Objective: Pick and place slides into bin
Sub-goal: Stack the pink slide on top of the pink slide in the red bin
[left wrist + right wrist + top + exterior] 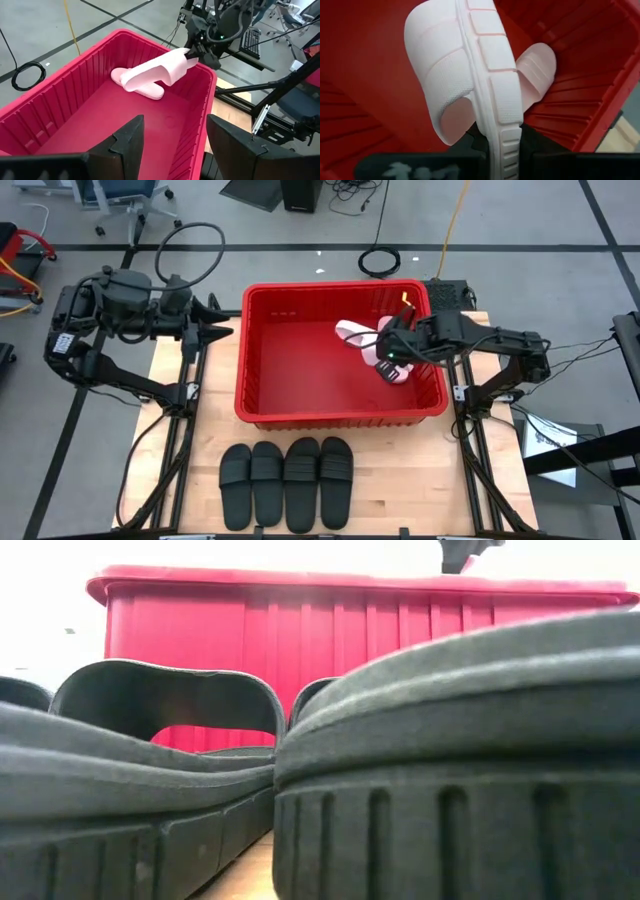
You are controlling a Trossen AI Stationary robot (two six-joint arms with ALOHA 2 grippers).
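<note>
Pink slide point(159, 71) in right hand point(390, 356) over red bin point(262, 402), wooden table point(400, 480).

No legible text or labels anywhere.

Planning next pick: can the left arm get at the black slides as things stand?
Probably yes. The left hand is open and empty beside the bin; the four black slides lie uncovered in front, while the right hand holds a pink slide.
</note>
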